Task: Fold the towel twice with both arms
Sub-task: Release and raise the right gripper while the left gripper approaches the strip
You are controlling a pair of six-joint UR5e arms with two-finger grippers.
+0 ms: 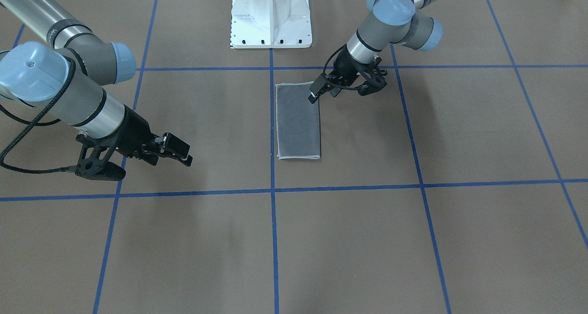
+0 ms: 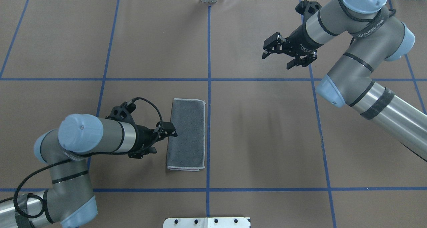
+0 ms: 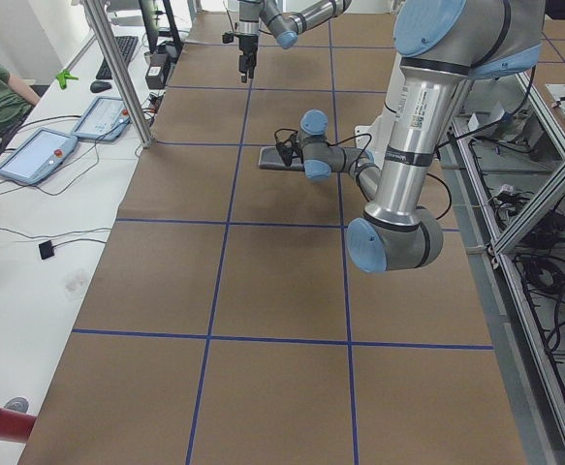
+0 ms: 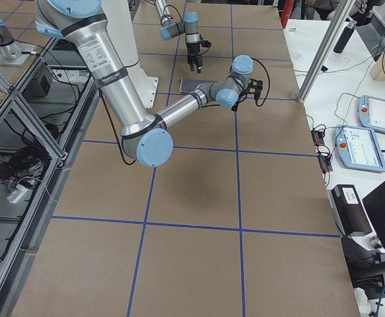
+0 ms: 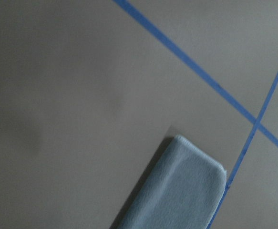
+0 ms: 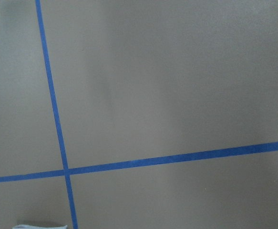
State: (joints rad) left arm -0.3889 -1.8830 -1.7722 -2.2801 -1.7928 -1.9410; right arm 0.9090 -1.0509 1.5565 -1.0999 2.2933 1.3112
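Currently towel: flat dark-grey terry rectangle, pale stitched edging; left gripper and right gripper both spread, empty.

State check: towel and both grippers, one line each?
towel: folded once into a long strip, grey face up, lying flat; second fold not done.
left gripper: looks open, empty, over the towel's long edge on its own side; contact unclear.
right gripper: open, empty, above bare table far from the towel.
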